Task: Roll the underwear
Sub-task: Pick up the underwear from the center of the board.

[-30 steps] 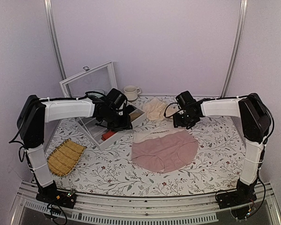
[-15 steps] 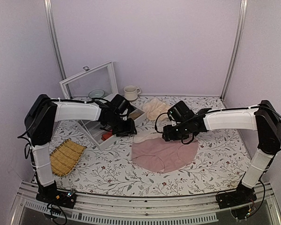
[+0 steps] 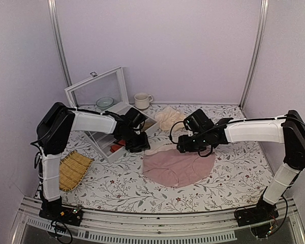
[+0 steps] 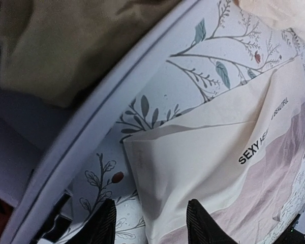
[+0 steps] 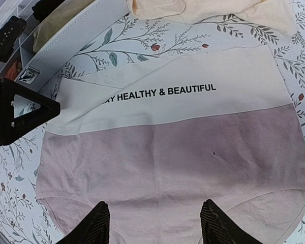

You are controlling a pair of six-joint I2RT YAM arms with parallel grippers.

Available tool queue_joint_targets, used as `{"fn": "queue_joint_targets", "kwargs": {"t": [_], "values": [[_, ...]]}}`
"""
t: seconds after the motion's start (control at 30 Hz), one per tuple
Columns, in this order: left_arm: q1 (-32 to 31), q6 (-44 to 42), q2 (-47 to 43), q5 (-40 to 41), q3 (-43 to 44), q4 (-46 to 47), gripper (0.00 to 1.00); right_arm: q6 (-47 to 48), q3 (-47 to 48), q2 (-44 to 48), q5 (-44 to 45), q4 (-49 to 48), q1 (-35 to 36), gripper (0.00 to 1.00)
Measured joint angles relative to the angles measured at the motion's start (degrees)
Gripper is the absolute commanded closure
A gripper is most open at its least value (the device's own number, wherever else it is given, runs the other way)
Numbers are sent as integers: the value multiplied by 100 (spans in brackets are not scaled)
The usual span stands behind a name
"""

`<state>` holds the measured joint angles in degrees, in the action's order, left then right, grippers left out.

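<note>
The underwear (image 3: 179,166) lies flat on the floral table, dusty pink with a cream waistband (image 3: 160,149) on its far side. My left gripper (image 3: 138,143) is open at the waistband's left corner. In the left wrist view its fingers (image 4: 104,226) straddle that corner of the waistband (image 4: 203,147), which lifts slightly in a fold. My right gripper (image 3: 185,144) is open and hovers over the underwear's far middle. In the right wrist view it (image 5: 155,223) is above the pink fabric (image 5: 173,162), below the text line on the waistband (image 5: 193,96).
A white box with a raised glass lid (image 3: 98,90) stands left of the underwear, its rim (image 4: 91,127) close to the left gripper. A red bundle (image 3: 117,148) lies inside. A beige cloth (image 3: 168,118), a cup (image 3: 141,100), a bowl (image 3: 104,102) and a bamboo tray (image 3: 71,170) are around.
My left gripper has come down to the waistband's left corner. My right gripper has swung left over the underwear.
</note>
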<state>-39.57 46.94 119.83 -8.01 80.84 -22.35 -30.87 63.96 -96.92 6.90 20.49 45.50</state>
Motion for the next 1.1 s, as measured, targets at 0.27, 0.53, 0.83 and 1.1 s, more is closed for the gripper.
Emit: {"fn": "queue_joint_targets", "kwargs": {"t": [0.27, 0.53, 0.83, 1.1], "values": [[35, 133, 155, 129, 160, 22, 66, -33, -68, 55, -4, -22, 127, 39], [39, 146, 208, 251, 208, 35, 89, -87, -72, 55, 0, -87, 374, 39], [63, 146, 256, 289, 166, 173, 100, -103, -20, 52, 35, -409, 1178, 45], [66, 22, 212, 251, 15, 428, 100, 11, 651, -345, 90, -780, 1773, 56]]}}
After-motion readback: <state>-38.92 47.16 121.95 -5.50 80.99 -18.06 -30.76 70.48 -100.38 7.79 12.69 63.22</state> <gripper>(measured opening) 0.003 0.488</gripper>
